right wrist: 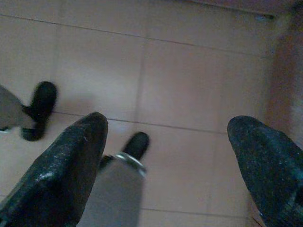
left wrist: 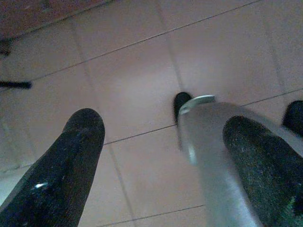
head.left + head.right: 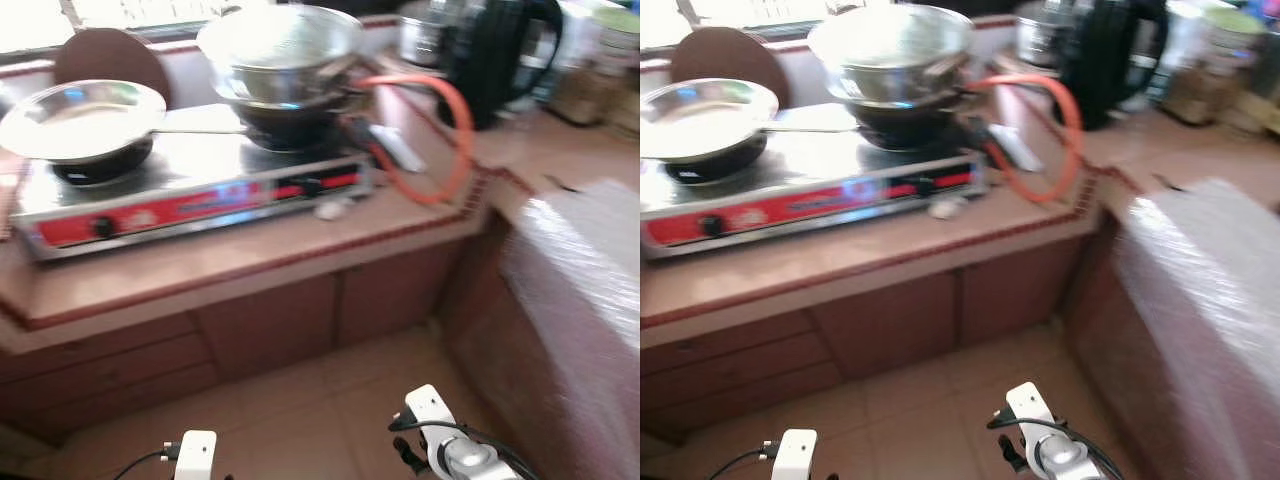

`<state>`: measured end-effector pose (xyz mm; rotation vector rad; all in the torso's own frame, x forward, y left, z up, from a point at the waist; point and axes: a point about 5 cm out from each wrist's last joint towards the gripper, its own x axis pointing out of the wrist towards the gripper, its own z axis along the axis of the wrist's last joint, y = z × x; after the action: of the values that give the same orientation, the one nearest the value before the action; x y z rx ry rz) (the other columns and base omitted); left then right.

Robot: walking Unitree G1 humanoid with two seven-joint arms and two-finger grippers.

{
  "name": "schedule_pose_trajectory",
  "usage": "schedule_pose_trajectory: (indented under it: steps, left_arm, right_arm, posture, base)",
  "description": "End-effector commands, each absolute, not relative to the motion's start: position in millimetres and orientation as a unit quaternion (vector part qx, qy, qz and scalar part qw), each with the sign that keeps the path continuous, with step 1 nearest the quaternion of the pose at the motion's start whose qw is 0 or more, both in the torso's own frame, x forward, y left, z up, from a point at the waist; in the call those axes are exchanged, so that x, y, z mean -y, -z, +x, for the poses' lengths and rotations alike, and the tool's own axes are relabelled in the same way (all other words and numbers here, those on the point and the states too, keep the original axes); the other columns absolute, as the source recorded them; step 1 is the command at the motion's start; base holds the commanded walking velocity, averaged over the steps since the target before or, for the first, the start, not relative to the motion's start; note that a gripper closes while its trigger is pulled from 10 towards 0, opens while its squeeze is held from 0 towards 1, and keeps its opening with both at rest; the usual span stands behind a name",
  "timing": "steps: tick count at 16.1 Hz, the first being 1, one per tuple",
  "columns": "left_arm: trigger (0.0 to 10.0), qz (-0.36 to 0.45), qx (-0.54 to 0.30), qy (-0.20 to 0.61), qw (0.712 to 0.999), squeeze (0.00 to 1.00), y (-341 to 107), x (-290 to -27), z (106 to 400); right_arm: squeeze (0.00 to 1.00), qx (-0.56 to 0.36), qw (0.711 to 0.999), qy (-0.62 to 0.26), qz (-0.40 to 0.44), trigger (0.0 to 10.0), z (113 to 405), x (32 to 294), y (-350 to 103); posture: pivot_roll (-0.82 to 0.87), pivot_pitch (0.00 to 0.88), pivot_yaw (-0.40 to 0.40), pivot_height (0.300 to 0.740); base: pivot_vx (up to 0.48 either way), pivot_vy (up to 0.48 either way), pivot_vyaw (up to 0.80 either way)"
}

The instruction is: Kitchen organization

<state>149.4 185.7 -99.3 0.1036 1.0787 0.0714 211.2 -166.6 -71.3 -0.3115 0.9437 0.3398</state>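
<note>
A steel two-burner stove [image 3: 190, 195] with a red front panel stands on the tiled counter [image 3: 250, 265]. A shiny frying pan [image 3: 85, 118] rests on its left burner. Stacked steel bowls [image 3: 280, 50] sit on the right burner. An orange gas hose [image 3: 450, 140] loops off the stove's right side. Both arms hang low in front of the cabinets, the left arm [image 3: 195, 455] and the right arm [image 3: 440, 445]. My left gripper [image 2: 165, 125] is open over the floor tiles, holding nothing. My right gripper [image 1: 170, 124] is open too, also over bare tiles.
A black kettle [image 3: 500, 50] and jars [image 3: 590, 75] stand at the back right of the counter. A side counter wrapped in plastic [image 3: 585, 290] juts out on the right. Brown cabinet doors [image 3: 270, 325] run below the stove. A round brown board [image 3: 110, 60] leans behind the pan.
</note>
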Motion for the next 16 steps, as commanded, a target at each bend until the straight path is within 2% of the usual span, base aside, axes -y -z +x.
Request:
schedule_pose_trajectory:
  steps: [1, 7, 10, 16]
  left_arm:
    - [10.0, 0.06, -0.533, -0.039, 0.843, 0.0, 103.0, -193.7, 137.1]
    - [10.0, 0.074, -0.53, -0.027, 0.844, 0.0, 102.3, -192.3, 139.5]
    - [10.0, 0.08, -0.528, -0.019, 0.845, 0.0, 102.0, -191.5, 140.4]
    - [10.0, 0.078, -0.532, -0.019, 0.843, 0.0, 102.9, -191.1, 138.4]
  right_arm:
    - [0.0, -0.455, 0.863, -0.168, -0.144, 10.0, 206.6, 160.6, 74.4]
    - [0.0, -0.459, 0.861, -0.163, -0.143, 10.0, 202.0, 162.3, 76.8]
    - [0.0, -0.457, 0.862, -0.166, -0.143, 10.0, 201.9, 162.4, 76.7]
    - [0.0, -0.452, 0.863, -0.171, -0.144, 10.0, 204.7, 161.2, 75.1]
  posture:
    - [-0.07, 0.1, 0.033, 0.74]
    - [-0.09, 0.105, 0.041, 0.74]
    - [-0.09, 0.106, 0.042, 0.74]
    - [-0.09, 0.11, 0.041, 0.74]
  base:
    - [0.0, 0.45, 0.0]
    - [0.0, 0.469, 0.0]
    - [0.0, 0.0, 0.14]
    - [0.0, 0.0, 0.79]
